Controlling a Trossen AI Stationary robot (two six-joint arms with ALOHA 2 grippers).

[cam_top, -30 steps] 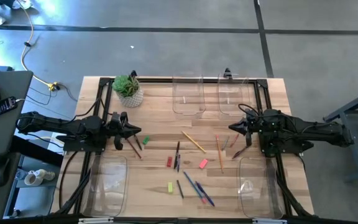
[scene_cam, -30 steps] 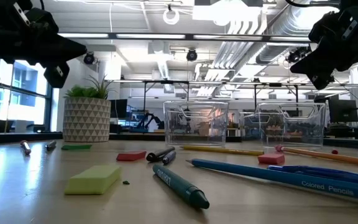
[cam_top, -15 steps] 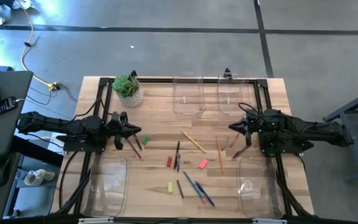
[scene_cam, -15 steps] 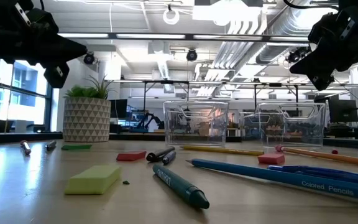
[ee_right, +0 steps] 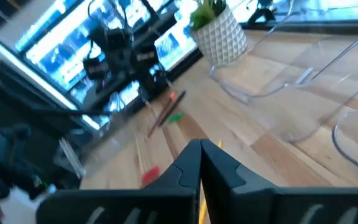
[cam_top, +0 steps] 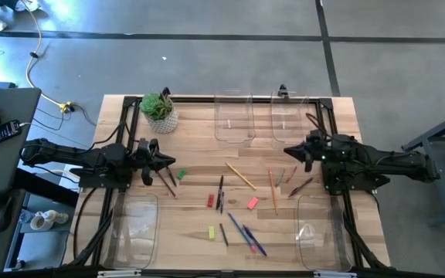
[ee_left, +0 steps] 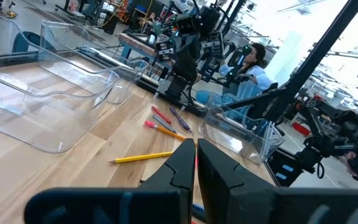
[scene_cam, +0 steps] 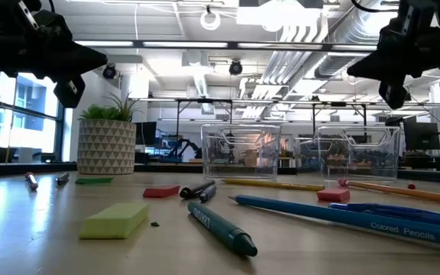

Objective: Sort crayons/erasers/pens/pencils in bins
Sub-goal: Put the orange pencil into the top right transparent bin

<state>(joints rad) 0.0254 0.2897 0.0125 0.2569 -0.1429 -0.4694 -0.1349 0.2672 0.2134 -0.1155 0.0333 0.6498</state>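
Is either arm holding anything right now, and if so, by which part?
Nothing is held. The left gripper and the right gripper both hover above the table with jaws shut and empty; the pencils and erasers lie loose on the wood.

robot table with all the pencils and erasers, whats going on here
Sorting has not started. Both arms hang above the wooden table with nothing held: the left gripper is shut near the potted plant, and the right gripper is shut beside the far bins. The pencils, erasers and other sticks lie loose mid-table. All four bins look empty.
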